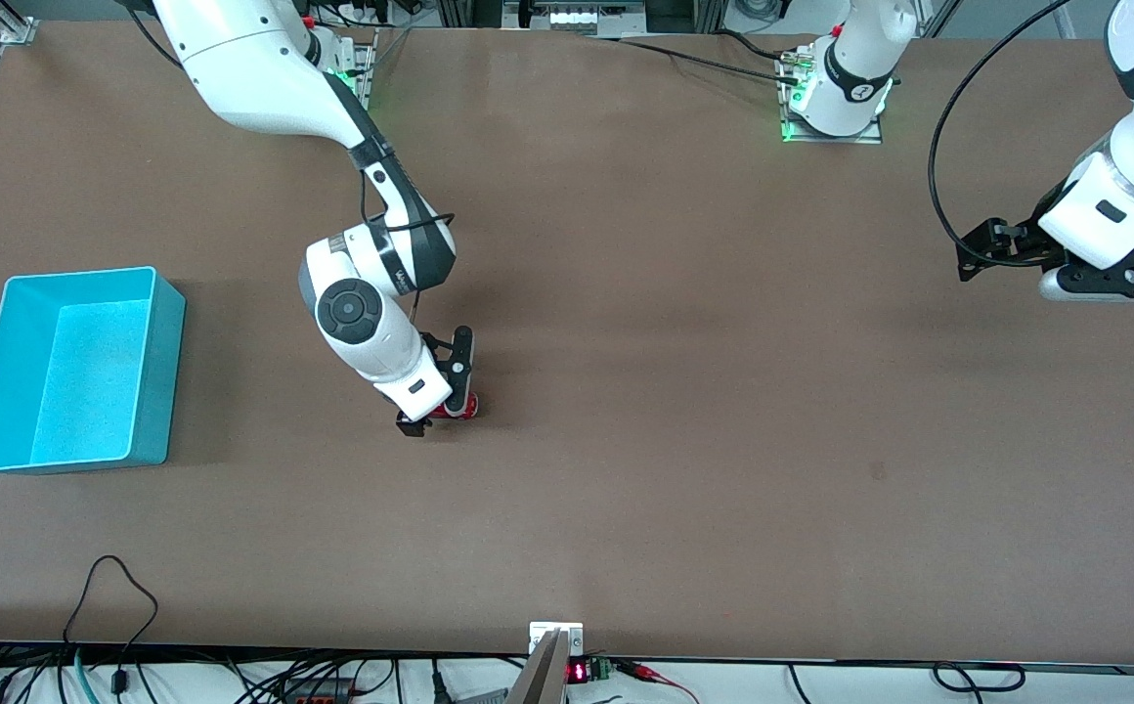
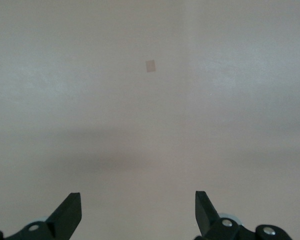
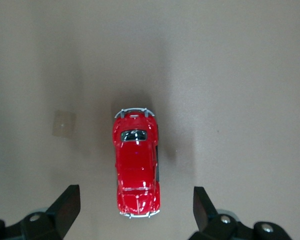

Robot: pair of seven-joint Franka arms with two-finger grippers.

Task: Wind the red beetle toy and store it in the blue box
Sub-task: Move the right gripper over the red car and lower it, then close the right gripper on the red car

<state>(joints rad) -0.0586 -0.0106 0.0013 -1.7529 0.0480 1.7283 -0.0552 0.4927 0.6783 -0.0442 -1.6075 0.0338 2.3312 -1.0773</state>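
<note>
Only the right wrist view shows the red beetle toy [image 3: 136, 164] whole between the spread right hand [image 3: 135, 210]; the left hand [image 2: 138, 212], also spread, waits over bare tabletop [image 2: 150, 100].

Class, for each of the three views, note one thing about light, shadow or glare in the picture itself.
Front view: the blue box has a brightly lit floor and casts a soft shadow on the table. Right wrist view: the red beetle toy shows small glossy highlights and a dark shadow around it. Left wrist view: pale, washed-out tabletop crossed by a faint shadow band.
</note>
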